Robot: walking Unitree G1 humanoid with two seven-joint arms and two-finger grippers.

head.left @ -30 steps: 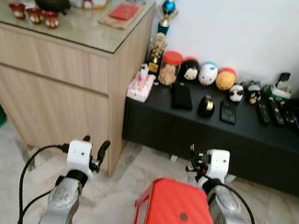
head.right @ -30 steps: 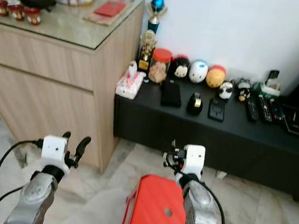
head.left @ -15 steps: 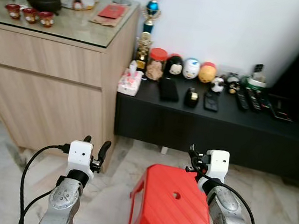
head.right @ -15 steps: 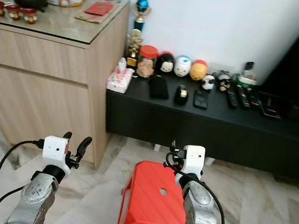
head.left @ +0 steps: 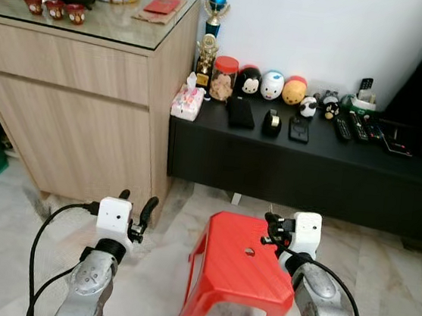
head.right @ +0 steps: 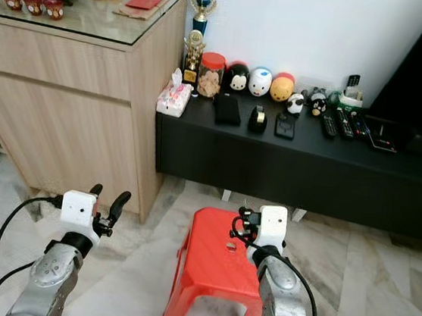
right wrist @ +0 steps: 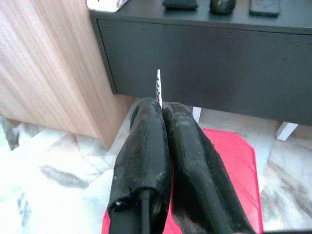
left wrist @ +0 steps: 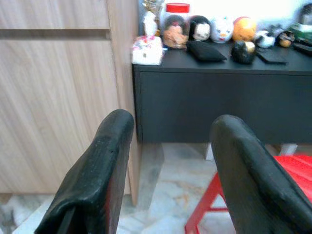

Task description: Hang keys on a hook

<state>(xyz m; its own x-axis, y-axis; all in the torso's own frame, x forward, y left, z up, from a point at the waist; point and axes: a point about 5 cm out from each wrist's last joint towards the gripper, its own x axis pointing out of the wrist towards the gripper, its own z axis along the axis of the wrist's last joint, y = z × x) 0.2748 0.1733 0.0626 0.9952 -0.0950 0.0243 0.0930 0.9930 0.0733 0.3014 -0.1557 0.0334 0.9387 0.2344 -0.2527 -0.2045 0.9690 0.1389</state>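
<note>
My right gripper [head.left: 270, 226] is held low in front of me, by the far right corner of a red plastic stool [head.left: 238, 272]. Its two black fingers [right wrist: 146, 141] are pressed together on a key, whose thin toothed metal blade [right wrist: 159, 87] sticks out past the fingertips. My left gripper [head.left: 138, 199] is raised at the same height on the left, open, with nothing between its fingers [left wrist: 105, 161]. It points toward the corner of the wooden cabinet [head.left: 80, 105].
A low black console [head.left: 308, 173] runs along the white wall, carrying a jar [head.left: 224, 78], round toy figures, a tissue box [head.left: 187, 102] and remotes. The glass-topped wooden cabinet stands at the left. Marble floor lies around the stool.
The whole picture has shifted: the camera has drawn back and the stool, console and cabinet sit farther off. Both arms keep the same pose, and the right gripper stays shut on the key.
</note>
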